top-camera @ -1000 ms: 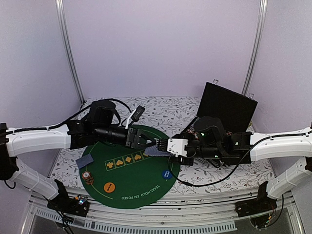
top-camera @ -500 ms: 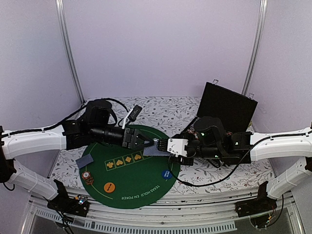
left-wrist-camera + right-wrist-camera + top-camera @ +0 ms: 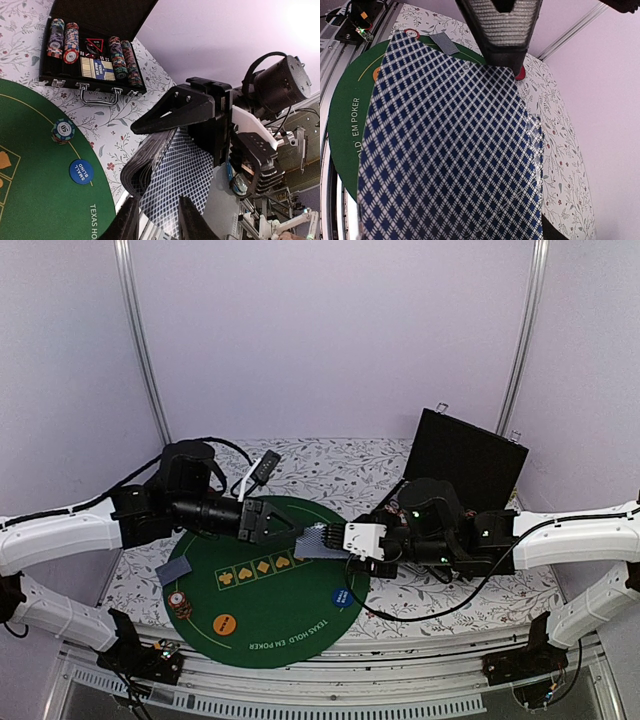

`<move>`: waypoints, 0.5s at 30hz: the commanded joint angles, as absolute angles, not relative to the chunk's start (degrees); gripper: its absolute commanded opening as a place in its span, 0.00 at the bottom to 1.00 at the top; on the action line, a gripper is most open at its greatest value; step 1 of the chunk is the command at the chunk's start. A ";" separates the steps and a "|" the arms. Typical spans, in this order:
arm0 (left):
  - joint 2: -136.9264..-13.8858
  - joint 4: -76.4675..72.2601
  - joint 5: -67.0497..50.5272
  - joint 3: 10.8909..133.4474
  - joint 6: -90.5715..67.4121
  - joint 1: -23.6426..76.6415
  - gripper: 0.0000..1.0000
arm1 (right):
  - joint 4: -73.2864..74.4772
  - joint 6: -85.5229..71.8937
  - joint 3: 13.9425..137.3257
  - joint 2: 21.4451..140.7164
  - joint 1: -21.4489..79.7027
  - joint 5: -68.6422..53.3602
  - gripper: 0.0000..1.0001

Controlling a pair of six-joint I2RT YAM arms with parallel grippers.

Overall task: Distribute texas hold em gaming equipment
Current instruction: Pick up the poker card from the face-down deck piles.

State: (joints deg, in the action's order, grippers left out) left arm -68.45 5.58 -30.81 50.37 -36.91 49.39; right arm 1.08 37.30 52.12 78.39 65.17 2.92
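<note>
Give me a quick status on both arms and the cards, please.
Right fingers part open around the deck over the green mat. Left fingers at its edge, grip unclear. No obstruction seen.

The top external camera sits high behind both arm bases and looks down and forward over the whole table. From well off, it takes in the green mat [image 3: 290, 625], the open case [image 3: 465, 465] and the back walls. The left wrist camera faces rightward at close range, across the mat's edge [image 3: 30, 165] toward the case [image 3: 70, 81] and the fanned playing cards [image 3: 175, 175]. The right wrist camera looks the opposite way, so near that the card backs [image 3: 450, 150] fill most of its frame, and all three views share those cards [image 3: 318, 540] and part of the mat [image 3: 347, 120].
</note>
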 commanded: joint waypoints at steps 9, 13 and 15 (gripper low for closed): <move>-71.21 6.72 -33.27 50.55 -36.50 49.27 0.31 | 0.46 37.00 53.45 77.24 64.80 3.43 0.44; -71.42 6.15 -34.23 50.97 -36.47 49.26 0.18 | 0.50 37.09 53.49 77.25 64.83 3.51 0.44; -70.95 5.66 -34.70 50.98 -36.47 49.22 0.05 | 0.45 37.09 53.36 77.21 64.76 3.58 0.44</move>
